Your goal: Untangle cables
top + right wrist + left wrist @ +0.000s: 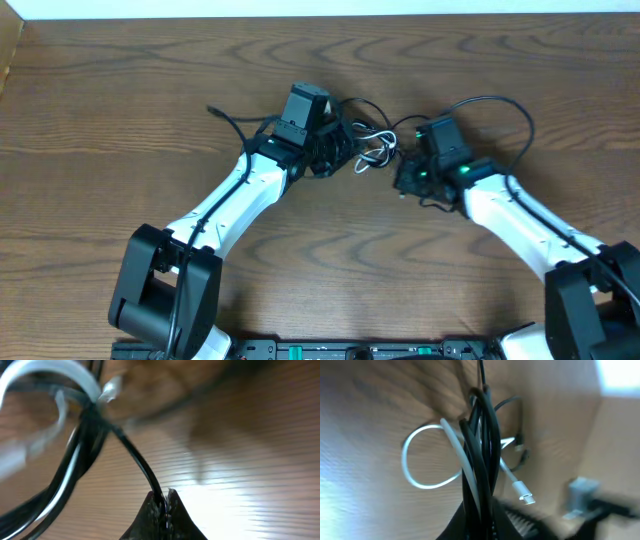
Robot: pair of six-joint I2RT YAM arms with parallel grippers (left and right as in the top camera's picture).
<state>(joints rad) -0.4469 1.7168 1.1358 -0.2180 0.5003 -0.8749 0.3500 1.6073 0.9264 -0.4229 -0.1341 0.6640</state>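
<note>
Here, the left gripper (333, 152) is clamping tight on a bunch of black cable (487, 450) strands, with the white cable (415, 477) looping through them well above the table (150, 80). Farther right, the right gripper (165, 505) is pinching one black cable strand, its fingertips fully closed on it.

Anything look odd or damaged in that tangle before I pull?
Nothing looks damaged. The white cable loops through the bunched strands of the black cable at the left gripper, a knot not yet freed. The right gripper pinches one black strand.
</note>
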